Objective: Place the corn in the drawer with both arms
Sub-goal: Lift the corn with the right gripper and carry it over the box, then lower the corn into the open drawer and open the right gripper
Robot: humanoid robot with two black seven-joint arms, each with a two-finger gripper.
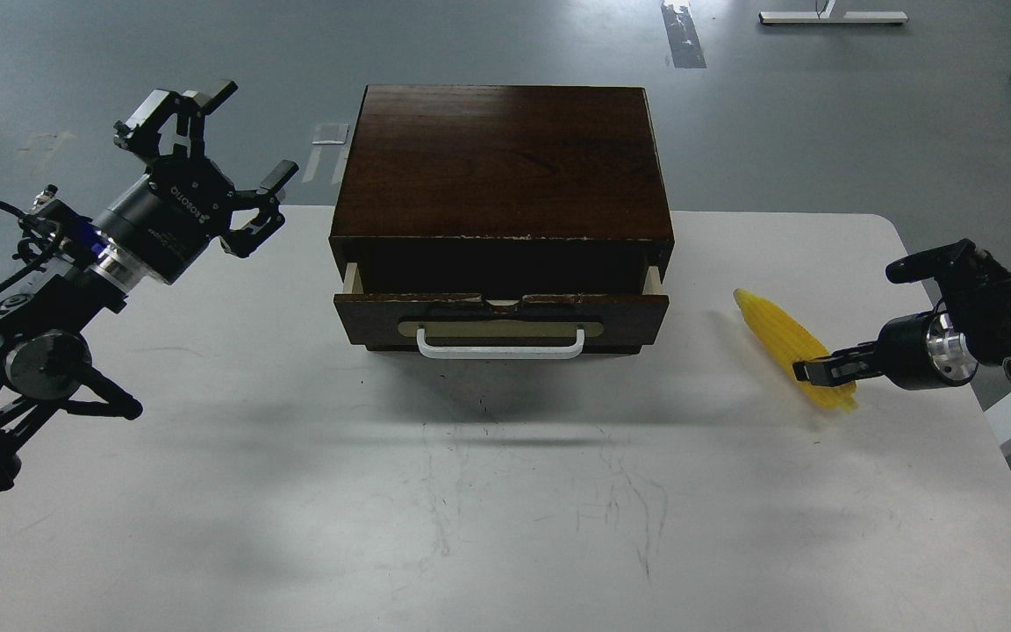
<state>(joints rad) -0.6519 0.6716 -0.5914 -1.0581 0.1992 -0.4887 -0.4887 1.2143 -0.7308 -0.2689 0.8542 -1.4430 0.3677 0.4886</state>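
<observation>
Centrally, at twelve o'clock on the white surface point(505, 527): dark brown wooden cabinet point(503, 162) with drawer point(501, 320) pulled partly out, pale inner sides visible at both ends, white bar handle point(500, 347) on a brass-coloured plate facing the viewer. At three o'clock from the drawer, well apart from it: yellow corn point(782, 338) just above the surface, tapered end toward the cabinet, thick end toward the near right. Right tool point(817, 369) at the corn's thick end, overlapping it; fingers dark, nearly closed and seen nearly end-on, so grip cannot be told. At nine o'clock from the cabinet: left tool point(211, 145) raised above the surface, fingers spread wide, nothing held, apart from cabinet and drawer. Beyond the surface: grey floor point(821, 114).
</observation>
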